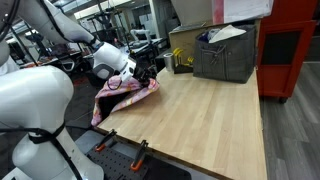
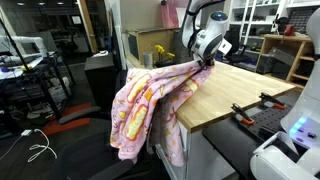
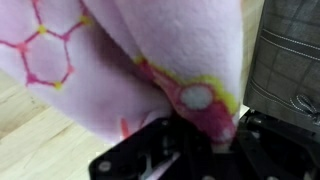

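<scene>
A pink blanket [image 2: 150,105] with yellow and white patterns hangs over the table's edge and drapes down toward the floor. It also shows bunched at the table's edge in an exterior view [image 1: 125,98] and fills the wrist view [image 3: 120,60]. My gripper [image 1: 148,72] is shut on the blanket's top edge, holding it at the wooden table's side. It shows in the other exterior view [image 2: 207,62] and in the wrist view [image 3: 205,140], where cloth runs down between the black jaws.
The wooden table [image 1: 210,115] carries a grey fabric bin [image 1: 225,55] with papers at its far end, also at the right of the wrist view [image 3: 290,55]. Orange clamps [image 1: 140,152] sit at the table's near edge. A black chair [image 2: 105,85] stands behind the blanket.
</scene>
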